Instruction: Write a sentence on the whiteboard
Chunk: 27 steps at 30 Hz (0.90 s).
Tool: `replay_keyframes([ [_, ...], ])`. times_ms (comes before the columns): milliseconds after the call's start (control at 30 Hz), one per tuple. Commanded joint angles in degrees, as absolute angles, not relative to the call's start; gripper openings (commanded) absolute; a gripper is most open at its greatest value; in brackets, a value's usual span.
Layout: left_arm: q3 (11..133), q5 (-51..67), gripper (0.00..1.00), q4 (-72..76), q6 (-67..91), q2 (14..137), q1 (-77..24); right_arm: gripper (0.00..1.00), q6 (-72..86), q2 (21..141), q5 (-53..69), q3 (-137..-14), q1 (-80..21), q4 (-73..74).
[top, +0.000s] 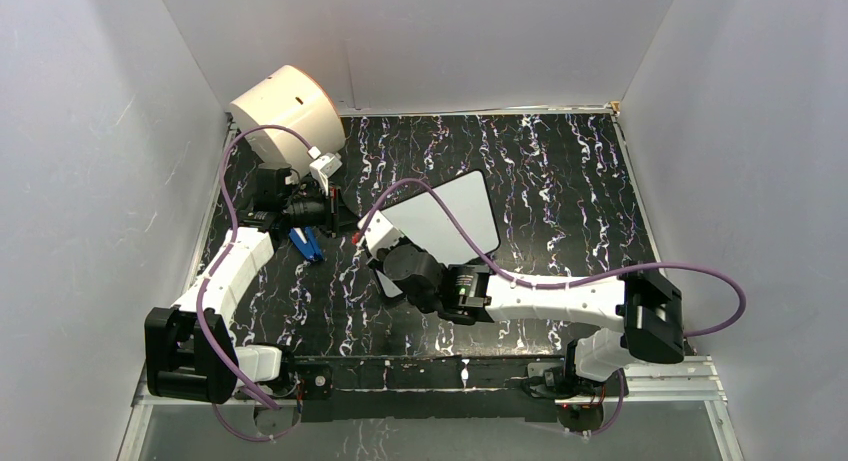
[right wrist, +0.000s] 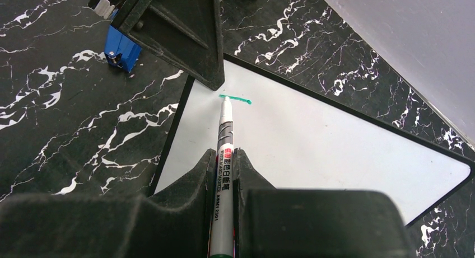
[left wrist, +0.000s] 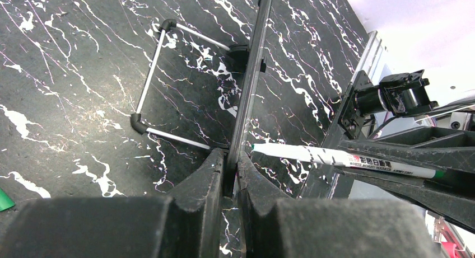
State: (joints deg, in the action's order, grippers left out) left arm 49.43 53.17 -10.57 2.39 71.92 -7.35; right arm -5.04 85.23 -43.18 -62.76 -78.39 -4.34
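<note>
The whiteboard (top: 450, 219) is held tilted above the black marbled table, its white face bare except for one short green stroke (right wrist: 235, 98) near its left corner. My left gripper (top: 343, 221) is shut on the board's left edge, which shows edge-on in the left wrist view (left wrist: 249, 95) between the fingertips (left wrist: 231, 157). My right gripper (top: 376, 243) is shut on a white-barrelled marker (right wrist: 224, 151). The marker's tip touches the board at the stroke's left end. The marker also shows in the left wrist view (left wrist: 336, 156).
A cream cylindrical drum (top: 285, 106) lies at the back left. A blue object (top: 305, 243) lies on the table beside the left gripper, also in the right wrist view (right wrist: 122, 51). The board's wire stand (left wrist: 151, 90) is behind it. White walls enclose the table.
</note>
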Motion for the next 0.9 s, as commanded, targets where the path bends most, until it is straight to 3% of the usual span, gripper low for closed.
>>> replay_keyframes([
  [0, 49.66, 50.89, 0.00, -13.33, 2.20, 72.22, -7.64, 0.00, -4.34, 86.05, -43.29, -64.10, -78.17, -6.25],
  [867, 49.81, 51.35, 0.00, -13.34, 2.20, 72.42, -7.65, 0.00, -4.33, 86.18, -45.14, -63.99, -78.27, -9.60],
])
